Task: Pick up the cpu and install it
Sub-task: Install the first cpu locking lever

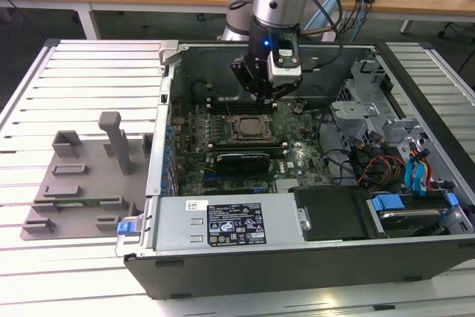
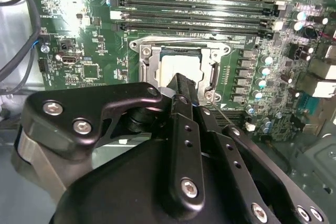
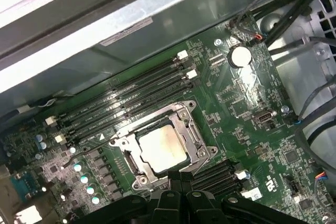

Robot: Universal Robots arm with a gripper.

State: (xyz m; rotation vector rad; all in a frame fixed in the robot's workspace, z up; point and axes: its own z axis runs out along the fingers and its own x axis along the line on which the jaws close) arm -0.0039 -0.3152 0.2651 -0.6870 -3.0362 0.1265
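The cpu (image 1: 249,128) lies flat inside the metal-framed socket (image 1: 231,139) on the green motherboard, its pale metal top facing up. It is a light square in both wrist views (image 2: 178,65) (image 3: 161,148), with the socket's metal frame (image 3: 197,140) around it. My gripper (image 1: 264,94) hangs a little above the board, right above the socket. Its black fingers (image 2: 181,88) (image 3: 179,178) sit together with nothing between them, their tips over the socket's edge.
Several memory slots (image 3: 126,100) run beside the socket. A grey plastic tray fixture (image 1: 82,183) stands on the slatted table at the exterior view's left. Drive bays and cables (image 1: 386,154) fill the case at that view's right, and the power supply (image 1: 223,224) lies along the front.
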